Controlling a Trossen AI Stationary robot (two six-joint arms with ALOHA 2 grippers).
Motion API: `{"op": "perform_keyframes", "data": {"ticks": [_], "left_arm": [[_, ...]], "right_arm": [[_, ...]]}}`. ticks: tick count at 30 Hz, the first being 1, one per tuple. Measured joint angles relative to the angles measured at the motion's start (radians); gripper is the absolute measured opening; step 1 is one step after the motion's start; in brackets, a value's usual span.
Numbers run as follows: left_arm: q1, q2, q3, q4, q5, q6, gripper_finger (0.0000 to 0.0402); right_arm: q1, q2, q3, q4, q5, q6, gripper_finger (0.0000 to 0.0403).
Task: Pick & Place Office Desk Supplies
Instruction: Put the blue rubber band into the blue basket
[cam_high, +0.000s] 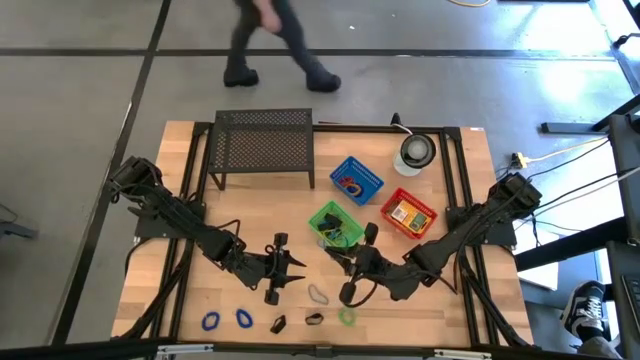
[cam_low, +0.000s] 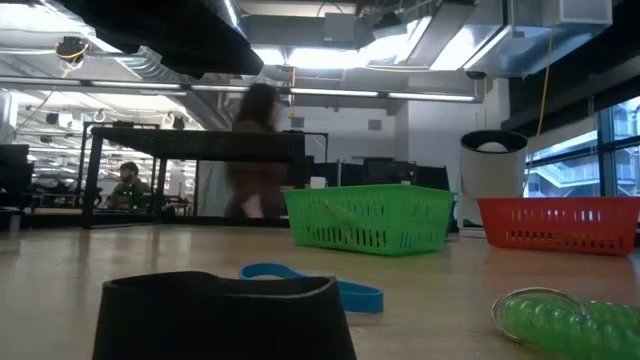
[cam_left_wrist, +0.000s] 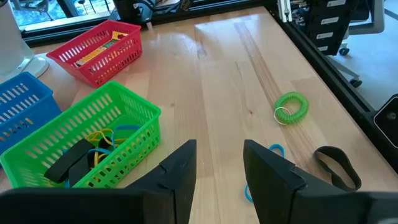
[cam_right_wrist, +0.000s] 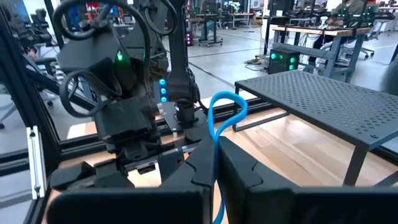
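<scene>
My right gripper (cam_right_wrist: 216, 163) is shut on a thin blue loop (cam_right_wrist: 225, 107) and hovers just in front of the green basket (cam_high: 333, 226). That basket holds yellow and blue loops and a black piece. My left gripper (cam_left_wrist: 217, 169) is open with nothing between its fingers, and stays above the table left of the basket (cam_high: 285, 262). Along the near edge lie two blue loops (cam_high: 210, 321), a black clip (cam_high: 278, 323), a black loop (cam_left_wrist: 336, 165) and a green coiled loop (cam_left_wrist: 291, 107). The red basket (cam_left_wrist: 99, 46) holds yellow-orange packets. My right gripper pinches the blue loop's strand (cam_right_wrist: 214, 149) between its two shut fingers. They come at it nearly level, pointing toward the table's far left. One end of the loop curls up above the fingers and the rest hangs below them, slack and clear of the table.
The black mesh rack (cam_high: 262, 145) stands at the far left of the table, a blue basket (cam_high: 356, 180) and a round white and grey object (cam_high: 416, 152) at the far right. A person (cam_high: 280, 40) walks past beyond the far edge.
</scene>
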Motion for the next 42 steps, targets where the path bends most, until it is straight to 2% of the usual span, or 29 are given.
{"op": "perform_keyframes", "data": {"ticks": [17, 21, 26, 32, 35, 40, 42], "left_arm": [[0.000, 0.000, 0.000, 0.000, 0.000, 0.000, 0.0127], [0.000, 0.000, 0.000, 0.000, 0.000, 0.000, 0.0127], [0.000, 0.000, 0.000, 0.000, 0.000, 0.000, 0.0127], [0.000, 0.000, 0.000, 0.000, 0.000, 0.000, 0.0127], [0.000, 0.000, 0.000, 0.000, 0.000, 0.000, 0.0127], [0.000, 0.000, 0.000, 0.000, 0.000, 0.000, 0.0127], [0.000, 0.000, 0.000, 0.000, 0.000, 0.000, 0.0127]], "right_arm": [[0.001, -0.001, 0.000, 0.011, 0.001, -0.005, 0.0013], [0.001, -0.001, 0.001, -0.023, 0.077, 0.002, 0.0013], [-0.007, -0.001, 0.001, -0.106, 0.128, 0.108, 0.0013], [-0.041, -0.001, 0.001, -0.346, 0.127, 0.345, 0.0013], [-0.069, -0.001, 0.001, -0.476, 0.063, 0.496, 0.0013], [-0.126, -0.001, 0.001, -0.643, -0.202, 0.691, 0.0013], [-0.142, 0.012, 0.001, -0.666, -0.269, 0.726, 0.0013]]}}
